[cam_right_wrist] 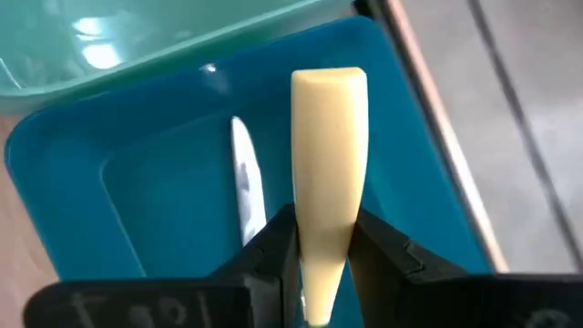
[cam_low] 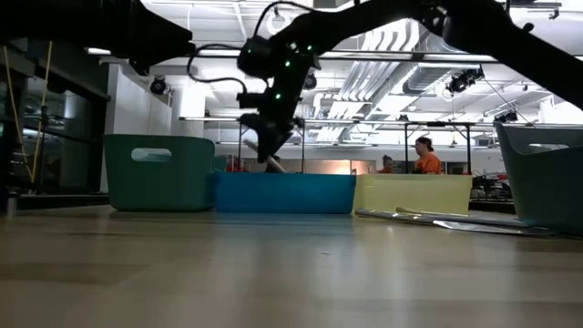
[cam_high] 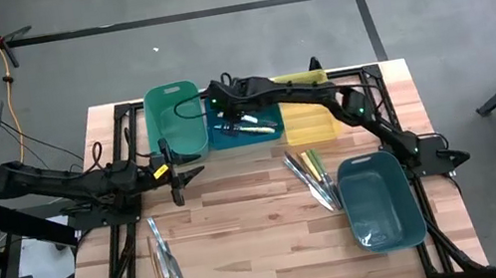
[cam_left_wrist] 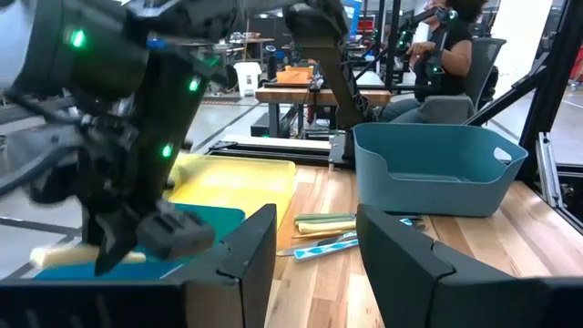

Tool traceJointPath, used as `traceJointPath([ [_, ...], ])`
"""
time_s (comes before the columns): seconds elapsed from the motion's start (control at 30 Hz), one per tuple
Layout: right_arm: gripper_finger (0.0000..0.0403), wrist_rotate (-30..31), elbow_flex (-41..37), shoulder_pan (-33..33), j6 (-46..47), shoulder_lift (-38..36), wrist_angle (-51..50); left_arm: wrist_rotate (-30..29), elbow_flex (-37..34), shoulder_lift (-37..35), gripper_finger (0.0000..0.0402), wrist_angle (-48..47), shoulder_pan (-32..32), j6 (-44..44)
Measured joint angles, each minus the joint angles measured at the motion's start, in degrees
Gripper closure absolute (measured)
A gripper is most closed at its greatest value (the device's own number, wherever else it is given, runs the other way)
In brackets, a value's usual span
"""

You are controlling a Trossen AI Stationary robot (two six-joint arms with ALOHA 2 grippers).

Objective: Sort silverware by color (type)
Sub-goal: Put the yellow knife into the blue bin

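Where the right gripper [cam_right_wrist: 323, 264] hangs over the bright blue rectangular plastic bin [cam_high: 226, 141], upper centre of the high view, its jaws pinch a pale yellow, flat-handled plastic utensil [cam_right_wrist: 328, 155], handle flaring wide at its free end. That bin holds several utensils, one clear-bluish [cam_right_wrist: 244, 187]. Left of it, the green tall bin [cam_high: 174, 121]; right, the shallow yellow bin [cam_high: 311, 120]; contents unclear. Loose silverware [cam_high: 312, 179] lies centre-right beside the teal tub [cam_high: 379, 200]; more silverware [cam_high: 166, 269] lower left. Left gripper [cam_high: 184, 177] hovers centre-left, jaws parted, empty.
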Motion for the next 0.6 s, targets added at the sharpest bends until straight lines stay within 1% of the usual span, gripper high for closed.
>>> traceJointPath([
  [0.13, 0.0335, -2.2, 0.1, -0.6, 1.3, 1.3, 0.1, 0.0, 0.0, 0.0, 0.0257, 0.0, 0.0, 0.0],
  [0.43, 0.0335, -3.5, 0.1, -2.1, 4.0, 1.6, 0.1, 0.0, 0.0, 0.0, 0.0257, 0.0, 0.0, 0.0],
  [0.6, 0.0313, -3.6, 0.0, -2.0, 4.8, 1.6, 0.5, 0.0, 0.0, 0.0, 0.0257, 0.0, 0.0, 0.0],
])
